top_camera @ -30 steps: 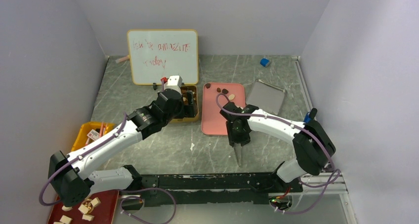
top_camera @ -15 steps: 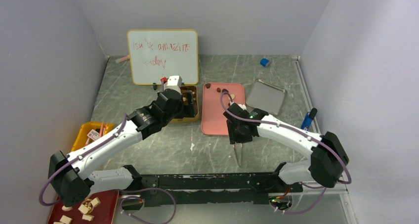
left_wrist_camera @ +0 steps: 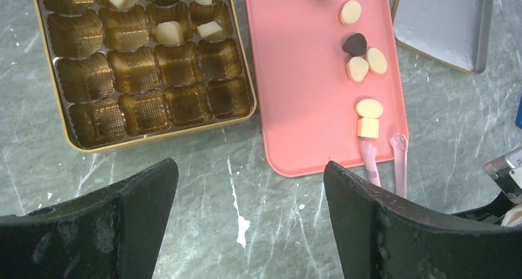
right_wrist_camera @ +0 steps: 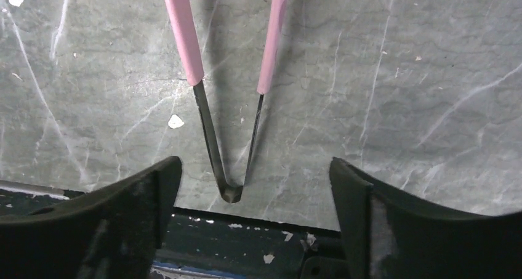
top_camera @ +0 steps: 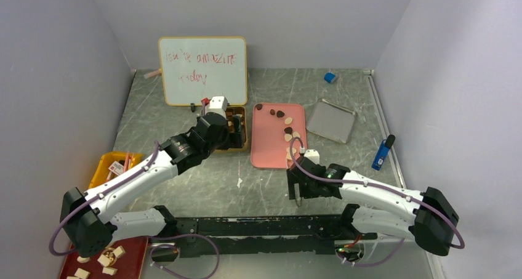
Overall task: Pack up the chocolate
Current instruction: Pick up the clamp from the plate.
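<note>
Chocolate pieces (left_wrist_camera: 356, 44): small, smooth, rounded, oval and heart-shaped, dark brown and pale tan, scattered on a flat pink tray (left_wrist_camera: 295, 76) with rounded corners; a few sit in far cavities of the gold crinkled-foil box (left_wrist_camera: 135, 69).
Tongs (right_wrist_camera: 183, 32): thin bent metal, pink sleeves, lying released on the grey veined stone table (right_wrist_camera: 400, 106), tips at the tray's near edge.
Right gripper (right_wrist_camera: 251, 168): matte black fingers spread wide around the tongs, not touching.
Left gripper (left_wrist_camera: 248, 165): spread wide, grasping nothing.
</note>
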